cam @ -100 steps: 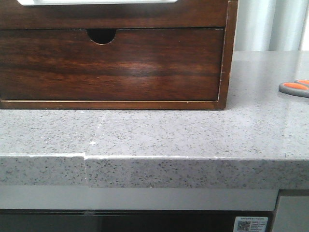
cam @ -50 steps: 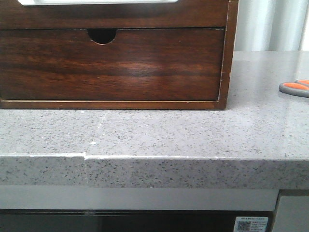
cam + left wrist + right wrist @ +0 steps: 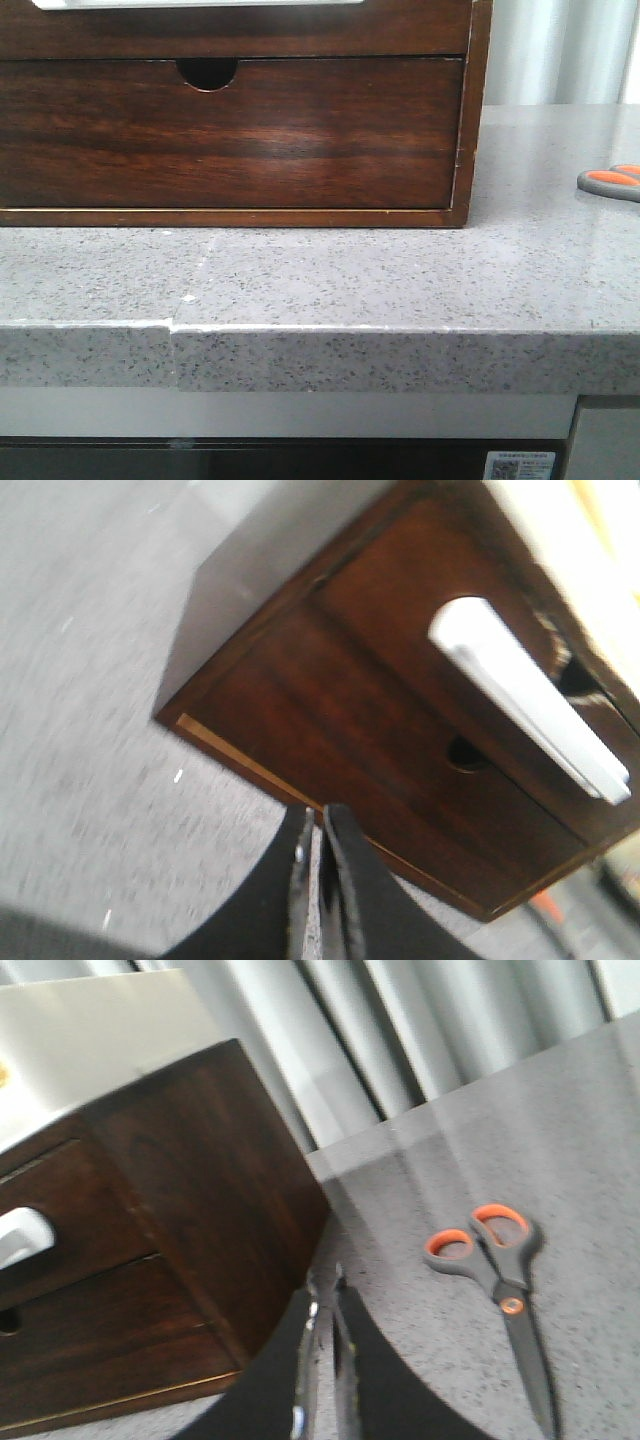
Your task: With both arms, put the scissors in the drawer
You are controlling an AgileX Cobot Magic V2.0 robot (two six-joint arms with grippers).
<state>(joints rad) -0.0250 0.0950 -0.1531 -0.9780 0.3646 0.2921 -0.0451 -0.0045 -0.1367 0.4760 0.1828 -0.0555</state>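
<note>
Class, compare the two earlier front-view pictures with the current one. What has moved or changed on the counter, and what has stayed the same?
Hardly anything changed. The whole front view drifts very slightly to the left, which looks like a small camera shift, not an object moving. The scissors lie in the same place on the counter, right of the wooden cabinet. The notched drawer front is shut as before. No gripper shows in the front view, and nothing was picked up or released.

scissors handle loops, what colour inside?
Bright orange lining in the grey scissors loops; clearest in the right wrist view.

We note dark reddish-brown wood grain on the cabinet (image 3: 300, 140), grey speckled stone on the counter (image 3: 400, 280), and grey scissors (image 3: 495, 1285) with orange-lined loops.
</note>
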